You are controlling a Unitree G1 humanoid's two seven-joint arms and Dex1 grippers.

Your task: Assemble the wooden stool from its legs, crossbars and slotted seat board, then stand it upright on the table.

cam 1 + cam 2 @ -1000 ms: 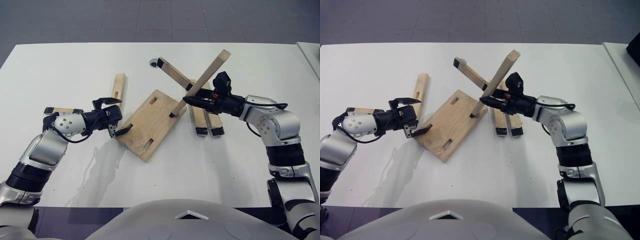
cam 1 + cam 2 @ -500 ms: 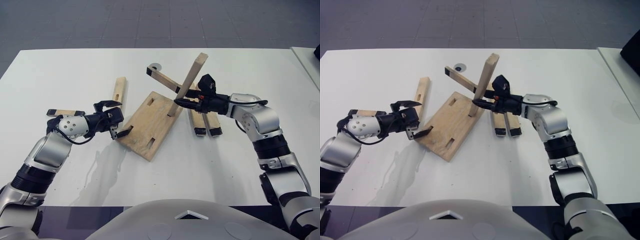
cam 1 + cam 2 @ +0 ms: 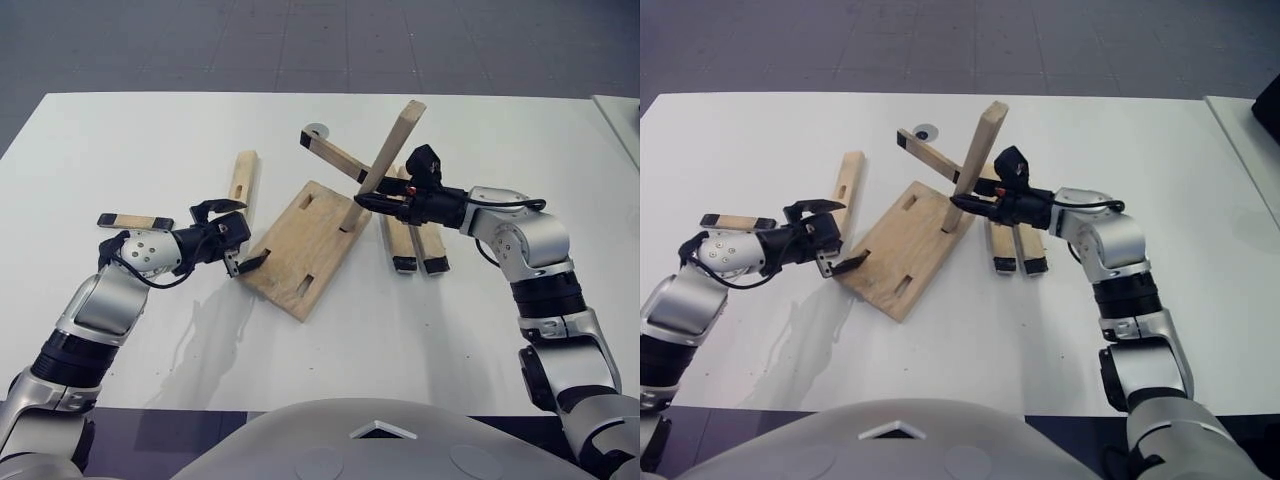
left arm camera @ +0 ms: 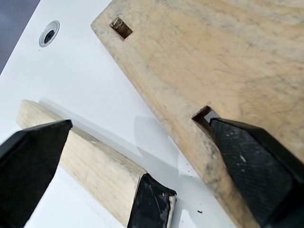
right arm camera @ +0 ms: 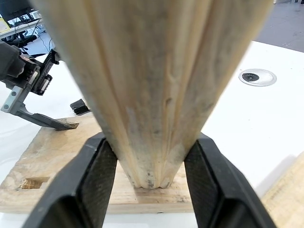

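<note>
Left eye view: the seat board (image 3: 300, 248) is seen lying flat near mid-table, turned diagonally, w/ rectangular slots cut near its corners. One leg (image 3: 388, 160) is held tilted over it, lower end at the board's far-right part by a slot; whether it is seated in the slot cannot be told. The leg is clamped low down by the right gripper (image 3: 368, 199), fingers closed on either side, w/ the right arm bent at the elbow and the forearm stretched level toward the board. The left gripper (image 3: 238, 236) is spread open at the board's left edge, forearm reaching in level from the left; its lower fingertip is set on the board's edge, the upper one above a second leg (image 3: 240, 178) lying flat beside the board. A short crossbar (image 3: 132, 221) lies behind the left wrist. A dark-tipped crossbar (image 3: 335, 156) lies behind the held leg, and two more pieces (image 3: 414, 240) lie side by side to the right. Left wrist view adds detail: one finger (image 4: 251, 156) rests right at a slot on the board's rim, and a black end cap (image 4: 151, 199) is shown on the second leg. In the right wrist view both fingers (image 5: 95, 185) are seen pressed against the leg's faces. A round grommet (image 3: 318, 131) is set in the table (image 3: 520, 130).
</note>
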